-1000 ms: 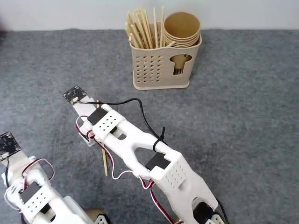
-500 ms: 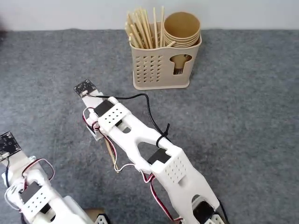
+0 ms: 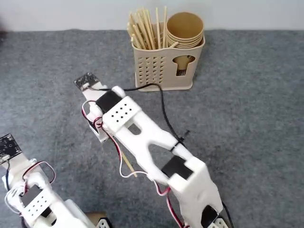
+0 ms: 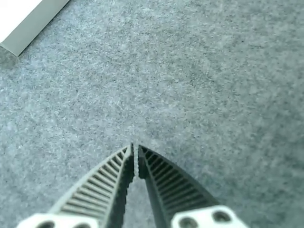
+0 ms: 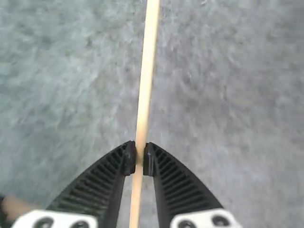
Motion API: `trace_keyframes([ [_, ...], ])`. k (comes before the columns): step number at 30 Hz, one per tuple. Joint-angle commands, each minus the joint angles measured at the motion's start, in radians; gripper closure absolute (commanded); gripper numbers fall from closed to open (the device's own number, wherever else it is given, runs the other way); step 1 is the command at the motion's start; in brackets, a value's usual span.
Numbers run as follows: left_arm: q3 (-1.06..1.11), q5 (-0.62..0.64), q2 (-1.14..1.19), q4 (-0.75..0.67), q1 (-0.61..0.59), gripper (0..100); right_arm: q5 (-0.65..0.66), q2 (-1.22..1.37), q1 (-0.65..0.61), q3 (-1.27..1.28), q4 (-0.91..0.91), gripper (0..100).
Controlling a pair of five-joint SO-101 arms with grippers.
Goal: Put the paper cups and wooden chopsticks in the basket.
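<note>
A beige slotted basket (image 3: 164, 71) stands at the back of the grey carpet. It holds a bundle of wooden chopsticks (image 3: 145, 29) and a stack of paper cups (image 3: 184, 28). My right gripper (image 5: 137, 153) is shut on a single wooden chopstick (image 5: 146, 71), which runs straight out past the fingertips. In the high view the right arm (image 3: 142, 137) stretches toward the basket's front left, and the held chopstick (image 3: 128, 166) pokes out beneath it. Over bare carpet, my left gripper (image 4: 136, 150) is shut on nothing; the left arm (image 3: 28, 197) sits at the near left corner.
Grey carpet (image 3: 247, 123) covers the whole table. A pale wall edge (image 3: 71, 14) runs along the back, behind the basket. A light strip (image 4: 28, 23) shows at one corner of the left wrist view.
The right arm has moved away from the front and toward the basket, carrying the chopstick off its earlier spot; the stick's trailing end has swung rightward. The left arm has kept still.
</note>
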Motion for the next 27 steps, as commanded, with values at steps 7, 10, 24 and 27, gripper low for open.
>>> trace_keyframes([
  [7,-0.004,-0.009,-0.018,-0.021,0.035,98,-0.015,-0.398,-0.041,-0.009,0.196,99.1],
  [10,-0.004,-0.009,-0.018,-0.021,0.044,98,-0.021,-0.518,-0.041,0.058,0.194,99.1],
  [24,-0.008,-0.005,-0.02,-0.014,0.364,99,-0.011,-1.096,0.082,0.525,0.021,99.1],
  [27,-0.012,-0.005,-0.021,-0.015,0.407,99,0.031,-1.204,0.124,0.632,-0.073,99.1],
])
